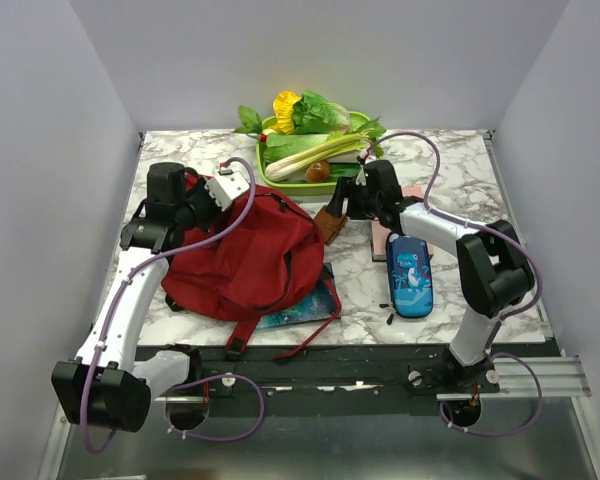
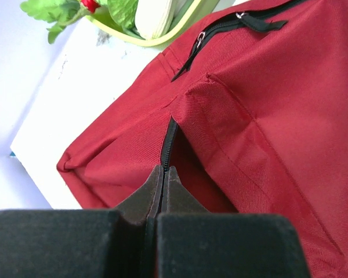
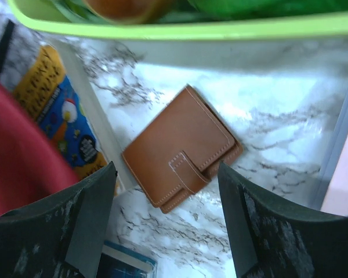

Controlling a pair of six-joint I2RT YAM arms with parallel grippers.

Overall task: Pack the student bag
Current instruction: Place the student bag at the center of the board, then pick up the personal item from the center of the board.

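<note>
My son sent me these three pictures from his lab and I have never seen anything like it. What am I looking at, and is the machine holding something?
These are two robot arms bolted at the near edge of a marble-patterned table, each ending in a two-fingered pincer. The wide picture is taken from above and behind the arms; the other two come from small cameras on each wrist.

On the table lie a dark red backpack, a blue dinosaur-print pencil case, a brown wallet, a book partly under the bag, and a green tray of vegetables.

The left pincer is shut, pinching the bag's fabric at a black zipper. The right pincer is open and empty, poised above the wallet.
</note>
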